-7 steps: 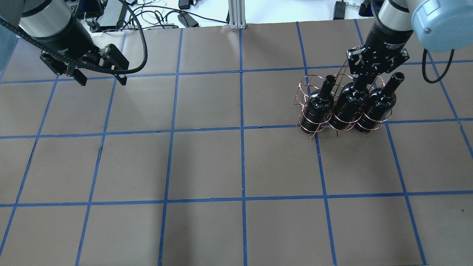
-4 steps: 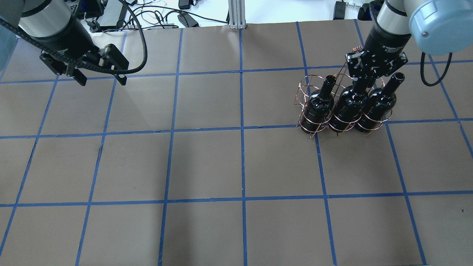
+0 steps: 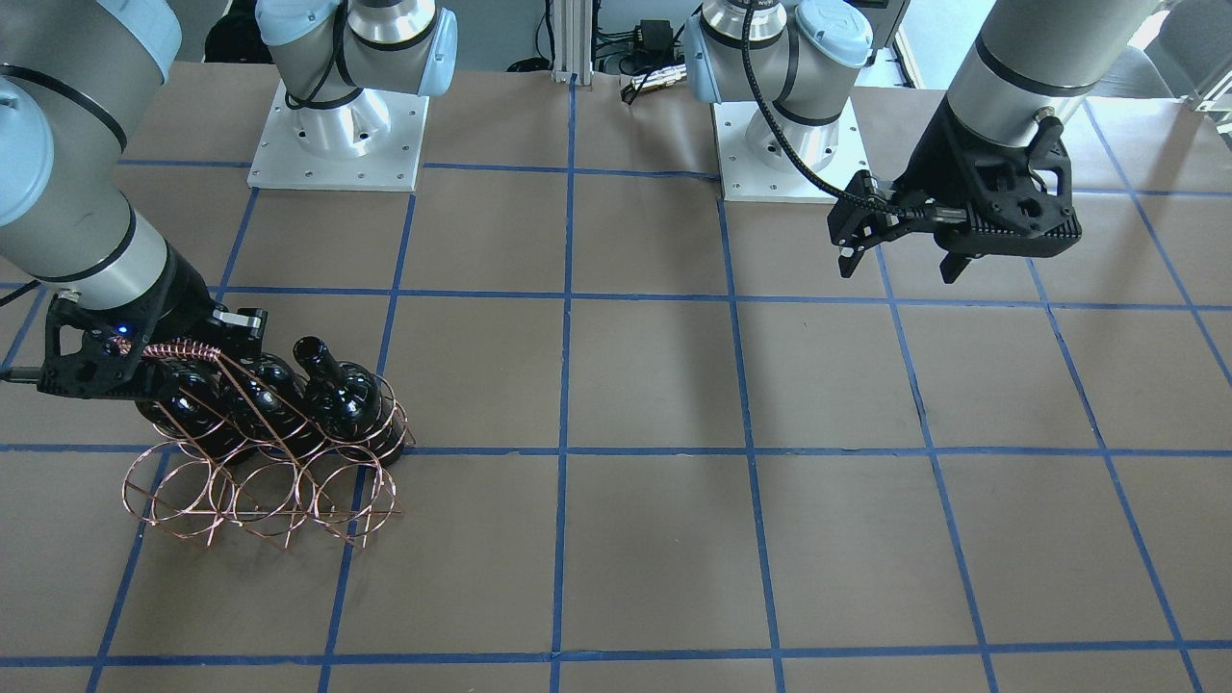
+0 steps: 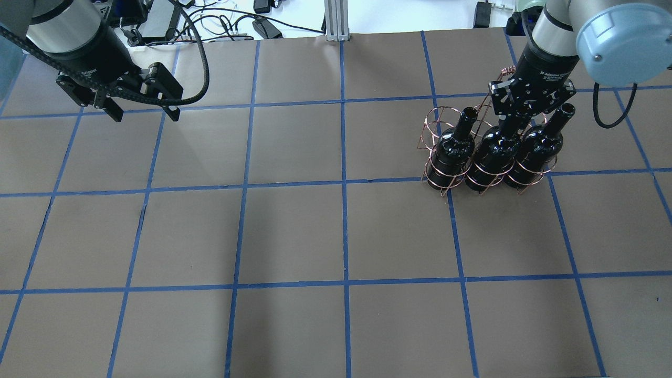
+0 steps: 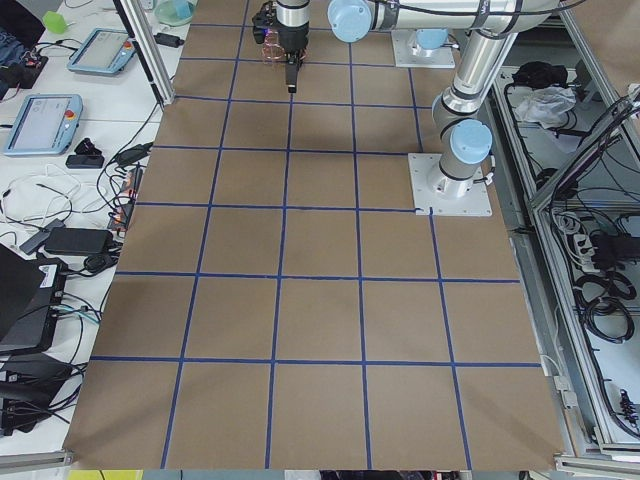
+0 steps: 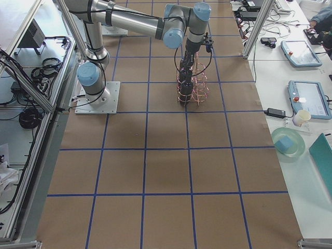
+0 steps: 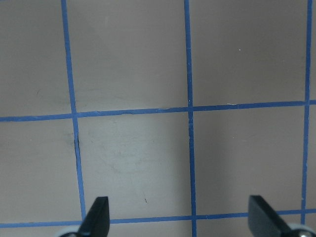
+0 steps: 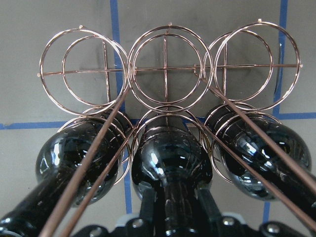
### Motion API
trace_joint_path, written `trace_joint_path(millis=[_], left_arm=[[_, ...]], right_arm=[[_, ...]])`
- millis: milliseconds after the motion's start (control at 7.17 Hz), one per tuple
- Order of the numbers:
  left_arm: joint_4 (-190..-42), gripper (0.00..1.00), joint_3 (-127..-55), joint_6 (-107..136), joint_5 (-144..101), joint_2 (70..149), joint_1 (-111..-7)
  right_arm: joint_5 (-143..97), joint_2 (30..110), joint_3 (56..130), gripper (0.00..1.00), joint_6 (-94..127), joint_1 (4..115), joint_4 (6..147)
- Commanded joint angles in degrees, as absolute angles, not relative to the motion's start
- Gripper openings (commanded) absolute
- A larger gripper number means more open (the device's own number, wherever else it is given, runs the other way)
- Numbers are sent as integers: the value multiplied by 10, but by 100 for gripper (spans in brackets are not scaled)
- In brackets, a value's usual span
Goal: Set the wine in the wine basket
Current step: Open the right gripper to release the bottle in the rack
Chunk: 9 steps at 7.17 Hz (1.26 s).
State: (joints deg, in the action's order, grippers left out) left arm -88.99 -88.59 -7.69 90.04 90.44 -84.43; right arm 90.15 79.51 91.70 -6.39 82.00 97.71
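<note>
Three glossy black wine bottles stand side by side in the near row of the copper wire basket [image 4: 440, 116]. My right gripper [image 4: 513, 119] is shut on the neck of the middle bottle [image 4: 496, 148], which leans toward it. In the right wrist view my gripper [image 8: 177, 210] flanks that neck above the bottle's shoulder [image 8: 170, 160]. The other two bottles [image 4: 454, 148] [image 4: 541, 143] stand free. The basket's far row of rings [image 3: 260, 491] holds nothing. Its coiled handle [image 3: 178, 351] lies against my right wrist. My left gripper [image 4: 139, 113] is open and empty, far off over the table [image 7: 180, 219].
The table [image 4: 336, 236] is brown paper with a blue tape grid. Cables and power bricks [image 4: 210, 21] lie beyond its far edge. The two arm bases [image 3: 337, 135] [image 3: 789, 144] stand on white plates at the robot's side.
My right gripper has shifted slightly left and lower with the middle bottle, which sits a little deeper in its ring. The left arm has not moved.
</note>
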Motion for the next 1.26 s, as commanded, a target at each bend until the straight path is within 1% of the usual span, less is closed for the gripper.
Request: trace_joint_path(millis=[0, 140, 558, 837, 1116], left_arm=[[-889, 100, -886, -76, 899, 904, -845], [-890, 100, -886, -77, 900, 904, -845], [-889, 100, -886, -78, 899, 904, -844], [-896, 100, -885, -76, 902, 897, -845], [-902, 100, -886, -76, 901, 886, -845]], right_arm=[[903, 801, 908, 99, -63, 820, 978], [905, 809, 897, 100, -63, 819, 969], [899, 879, 875, 100, -53, 827, 883], [901, 908, 875, 100, 31, 884, 839], [896, 922, 875, 100, 36, 930, 839]])
